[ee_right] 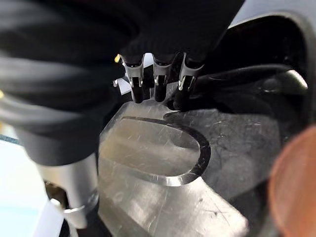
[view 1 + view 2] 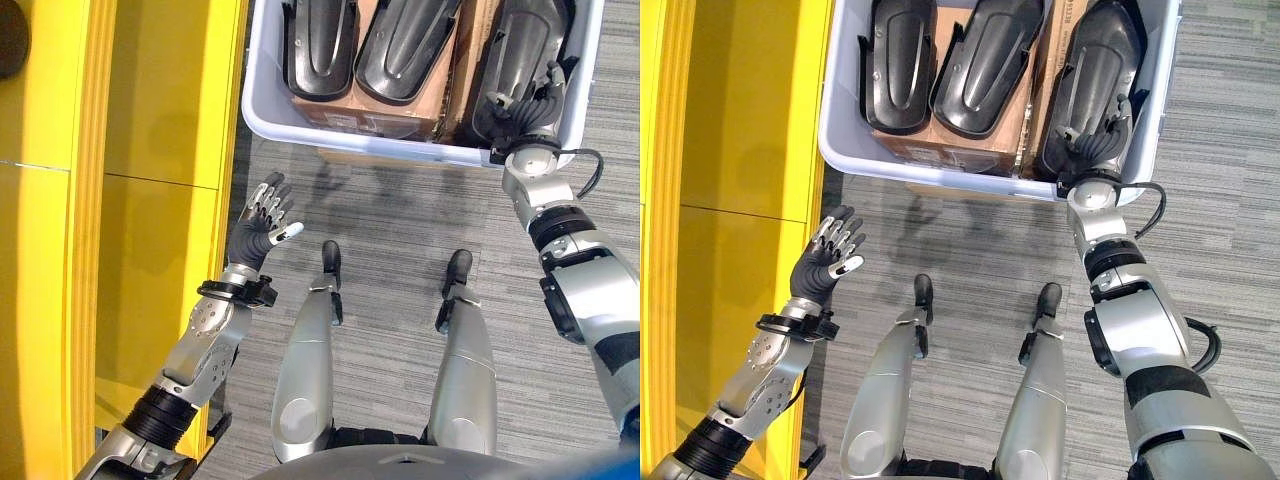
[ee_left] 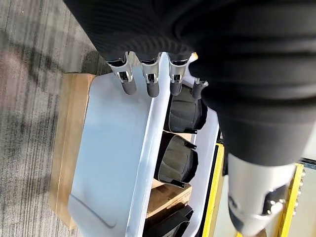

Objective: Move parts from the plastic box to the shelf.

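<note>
Glossy black plastic parts [image 2: 405, 45]; smooth pale plastic box [image 2: 262, 110]; matt cardboard [image 2: 365, 115]; ribbed grey carpet [image 2: 400, 230].

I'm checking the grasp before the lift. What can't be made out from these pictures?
- Whether the right hand touches the rightmost black part: eye views show only its back; the wrist view is blurred.
- The plastic box's far end and the part tops: cut off by the eye views' upper edge.
- What supports the parts: partly covered cardboard.

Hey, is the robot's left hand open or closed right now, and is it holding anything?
Open and empty. The left hand hangs over the floor beside the yellow shelf, fingers spread, short of the plastic box.
</note>
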